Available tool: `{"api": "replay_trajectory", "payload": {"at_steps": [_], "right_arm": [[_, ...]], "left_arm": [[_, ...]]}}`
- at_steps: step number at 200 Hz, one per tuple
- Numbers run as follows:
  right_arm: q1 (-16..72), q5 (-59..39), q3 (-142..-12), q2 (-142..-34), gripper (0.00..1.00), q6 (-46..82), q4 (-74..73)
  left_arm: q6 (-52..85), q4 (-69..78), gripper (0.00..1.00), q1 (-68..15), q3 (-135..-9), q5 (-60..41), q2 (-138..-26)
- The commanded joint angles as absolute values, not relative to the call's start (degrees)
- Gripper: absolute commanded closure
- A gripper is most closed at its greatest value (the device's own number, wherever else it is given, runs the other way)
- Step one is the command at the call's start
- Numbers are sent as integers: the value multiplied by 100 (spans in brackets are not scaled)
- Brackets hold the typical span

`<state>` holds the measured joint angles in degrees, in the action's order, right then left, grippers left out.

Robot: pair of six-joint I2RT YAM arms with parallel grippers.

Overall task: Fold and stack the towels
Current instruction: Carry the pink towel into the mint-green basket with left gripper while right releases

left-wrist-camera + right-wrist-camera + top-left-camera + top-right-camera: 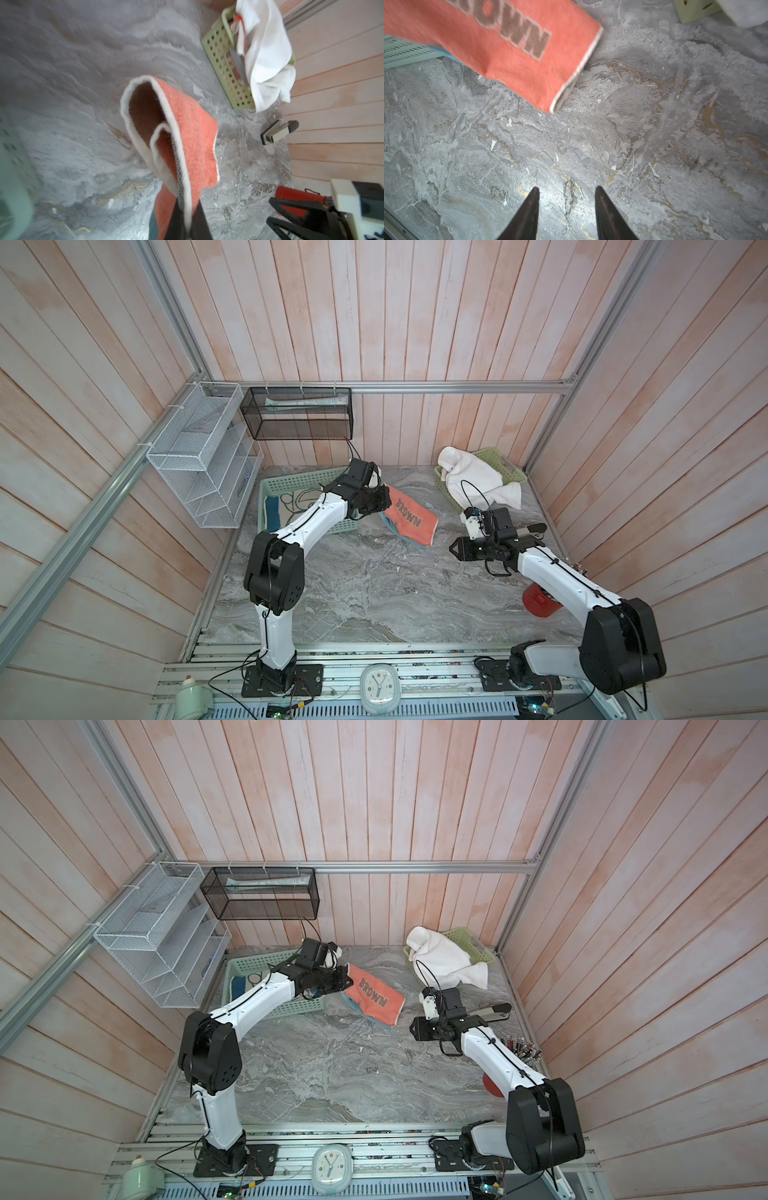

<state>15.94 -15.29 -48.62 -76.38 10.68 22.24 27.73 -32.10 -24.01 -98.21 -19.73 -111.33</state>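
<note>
Marble tabletop (374, 593): left gripper (188, 209) pinches coral towel (411, 516) beside green basket (291, 483) (right gripper (567, 187) spread).

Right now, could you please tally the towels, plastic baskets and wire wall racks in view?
Towels: 4, namely coral towel, white towel, cream-and-blue towel, striped towel half hidden under the white one
Plastic baskets: 2, namely mint basket, yellow-green basket
Wire racks: 2, namely white rack, black rack
Total: 8

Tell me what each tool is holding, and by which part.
The left tool is shut on the coral BROWN towel, pinching its white-trimmed edge; the rest hangs down toward the table. The right tool is open and holds nothing.
</note>
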Motion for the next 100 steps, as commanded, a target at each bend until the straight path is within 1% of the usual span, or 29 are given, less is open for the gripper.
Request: {"api": "replay_trajectory", "payload": {"at_steps": [1, 29, 48, 71, 100], "right_arm": [[1538, -1693, -4914, -7656, 54, 1040, 2135], [1538, -1714, -5162, -7986, 54, 965, 2194], [1538, -1820, -5210, -8117, 55, 1048, 2141], [1538, -1933, -5104, -8153, 55, 1151, 1943], [1538, -1807, -5211, -8225, 55, 1110, 2115]], "left_arm": [[2203, -4161, 100, -1835, -10518, -2047, -11219], [1642, -5376, 100, -1077, -11944, -2188, -11414], [1260, -5989, 100, -545, -12589, -2373, -11703], [972, -6119, 100, -36, -12719, -2256, -12060], [809, -5955, 100, 233, -12626, -1947, -12237]]}}
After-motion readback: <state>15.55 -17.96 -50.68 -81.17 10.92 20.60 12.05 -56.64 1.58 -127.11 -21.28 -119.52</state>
